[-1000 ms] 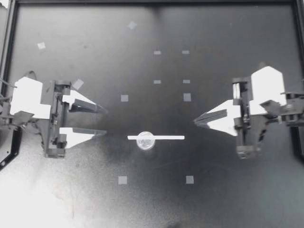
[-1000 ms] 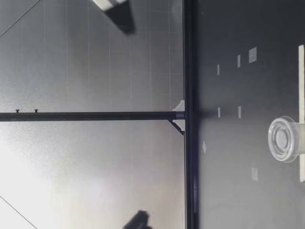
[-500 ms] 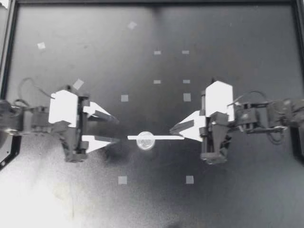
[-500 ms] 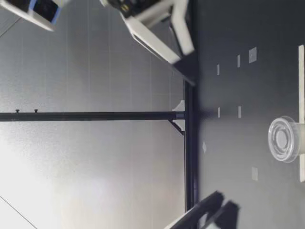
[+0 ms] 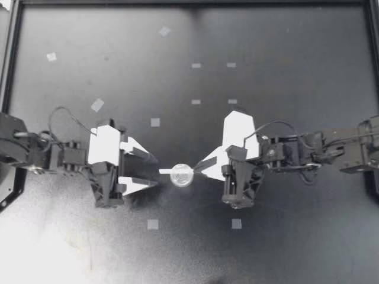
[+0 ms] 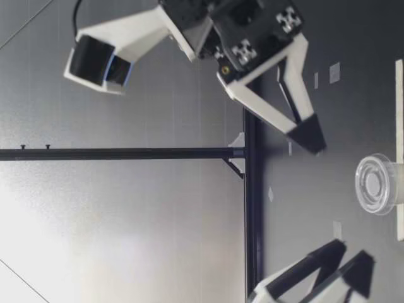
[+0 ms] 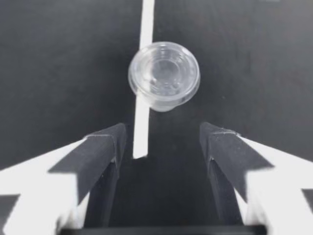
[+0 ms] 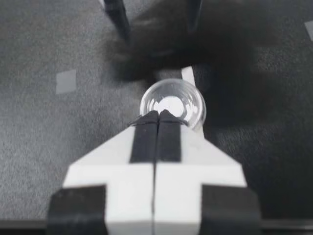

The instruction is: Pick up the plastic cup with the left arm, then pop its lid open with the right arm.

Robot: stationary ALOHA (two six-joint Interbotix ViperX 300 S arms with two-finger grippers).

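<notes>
The clear cup (image 5: 182, 175) sat on a white tape strip (image 5: 166, 171) on the black table (image 5: 266, 59), in the gap between the two pincers. My left gripper (image 5: 155, 171) stood open just short of it, fingers spread wide. In the left wrist view the cup (image 7: 164, 76) lay a little ahead of the fingertips and in line with the gap between them, touching neither, while the strip (image 7: 142, 122) ran out from beside one finger and under the cup.

My right gripper (image 5: 200, 167) was closed, with nothing between its fingers. In the right wrist view its joined tips (image 8: 158, 115) reached the near rim of the cup (image 8: 172, 105); whether they touched it I could not tell.

From table height, the cup (image 6: 375, 184) rested on the surface, with my right gripper (image 6: 315, 142) slanting down beside it and above the table. My left gripper (image 6: 350, 259) was low on the cup's other side. Small grey tape squares (image 5: 153, 224) lay near both pincers.
</notes>
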